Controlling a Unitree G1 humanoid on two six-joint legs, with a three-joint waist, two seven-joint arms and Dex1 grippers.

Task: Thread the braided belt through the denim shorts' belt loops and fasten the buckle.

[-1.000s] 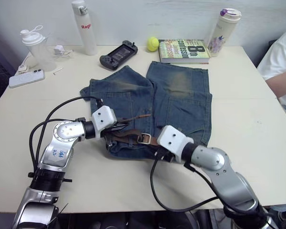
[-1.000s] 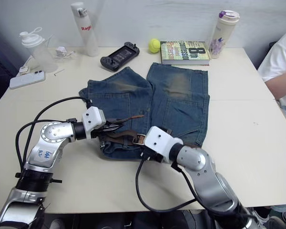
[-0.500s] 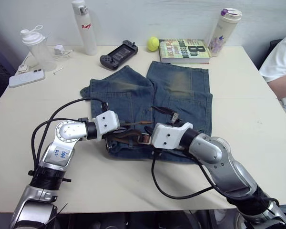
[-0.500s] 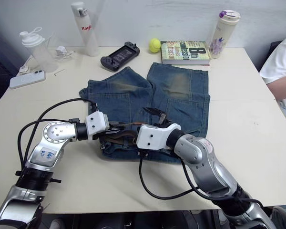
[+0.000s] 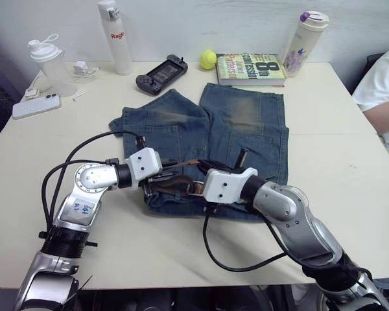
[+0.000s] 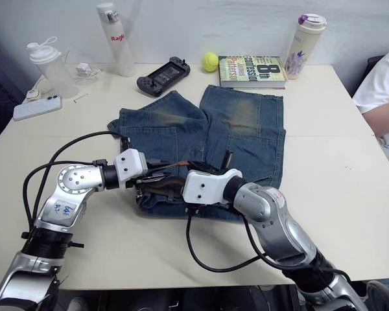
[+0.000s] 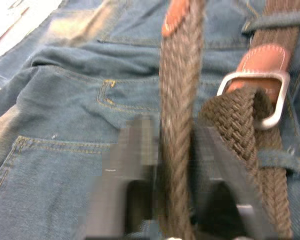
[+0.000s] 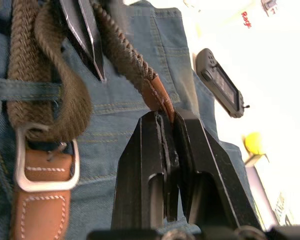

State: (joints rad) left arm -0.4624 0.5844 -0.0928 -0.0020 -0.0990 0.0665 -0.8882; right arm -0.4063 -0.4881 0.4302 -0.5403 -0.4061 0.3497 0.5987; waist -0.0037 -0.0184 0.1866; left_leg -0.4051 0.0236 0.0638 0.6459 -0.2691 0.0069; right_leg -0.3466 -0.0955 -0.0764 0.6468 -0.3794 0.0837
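The denim shorts (image 5: 246, 123) lie flat on the table, waistband toward me. The braided belt (image 5: 174, 185) runs along the waistband under a belt loop (image 8: 20, 90). It passes through the buckle (image 7: 255, 95) and loops back. My right gripper (image 8: 169, 116) is shut on the belt's tan leather tip (image 8: 157, 95), just above the waistband near its middle (image 5: 204, 165). My left gripper (image 7: 175, 135) is at the waistband's left end. Its fingers (image 7: 135, 165) stand apart on either side of the free strap, open.
Along the table's far edge stand a white bottle (image 5: 115, 35), a shaker cup (image 5: 48, 61), a phone (image 5: 35, 105), a game controller (image 5: 161, 72), a tennis ball (image 5: 208, 59), a book (image 5: 249, 68) and a tumbler (image 5: 303, 42). A person's sleeve (image 5: 382, 84) shows at the right.
My right gripper swung in over the waistband and closed on the belt's tan tip. My left gripper, which was holding the strap, has opened around it.
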